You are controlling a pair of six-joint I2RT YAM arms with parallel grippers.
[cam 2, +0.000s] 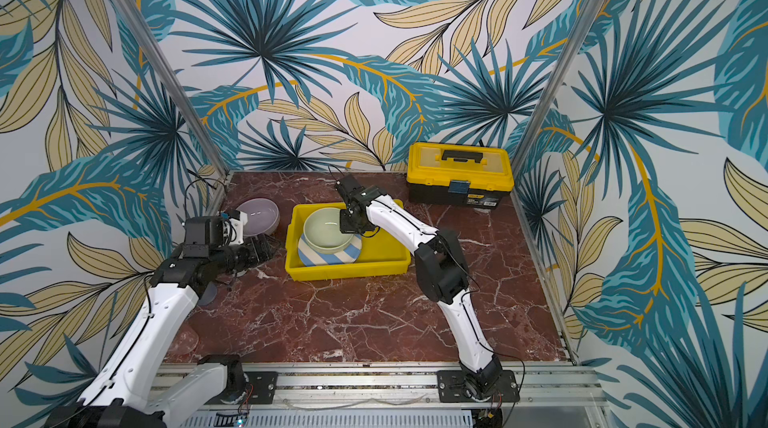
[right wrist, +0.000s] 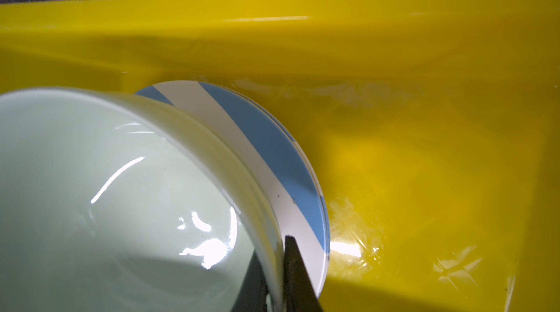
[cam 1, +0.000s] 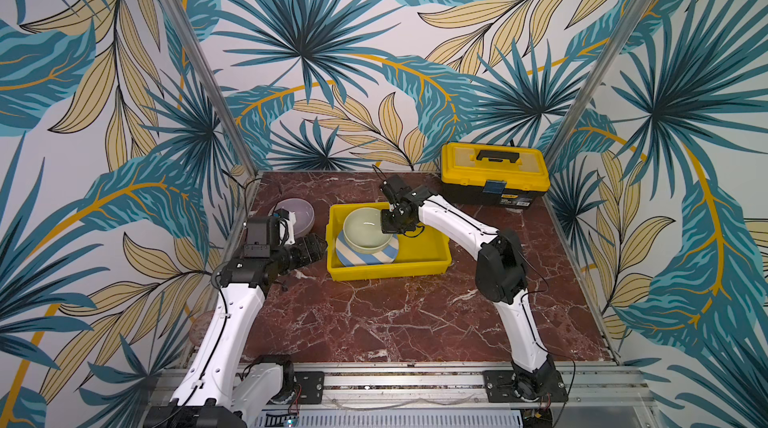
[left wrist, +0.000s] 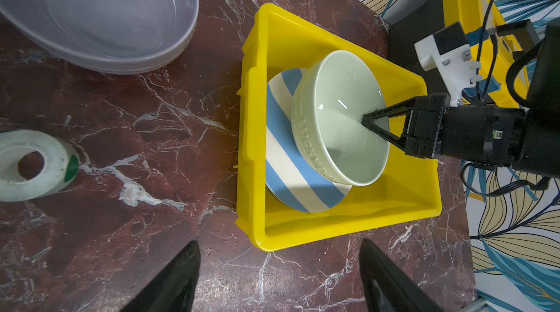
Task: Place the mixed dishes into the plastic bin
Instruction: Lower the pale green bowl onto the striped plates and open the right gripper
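The yellow plastic bin (cam 1: 390,271) (cam 2: 349,271) (left wrist: 251,131) (right wrist: 424,144) stands mid-table. In it lies a blue-white striped plate (cam 1: 365,259) (left wrist: 288,168) (right wrist: 272,150), and a pale green bowl (cam 1: 365,230) (cam 2: 326,230) (left wrist: 336,113) (right wrist: 106,204) sits on the plate. My right gripper (cam 1: 390,224) (left wrist: 368,121) (right wrist: 272,248) is shut on that bowl's rim, one finger inside and one outside. A lilac bowl (cam 1: 297,212) (cam 2: 259,214) (left wrist: 100,13) rests on the table left of the bin. My left gripper (cam 1: 318,249) (left wrist: 278,265) hangs open and empty just left of the bin.
A yellow-and-black toolbox (cam 1: 494,174) (cam 2: 459,174) stands at the back right. A roll of clear tape (left wrist: 30,165) lies near the lilac bowl. A round dish (cam 1: 199,328) shows partly behind the left arm at the table's left edge. Patterned walls enclose three sides.
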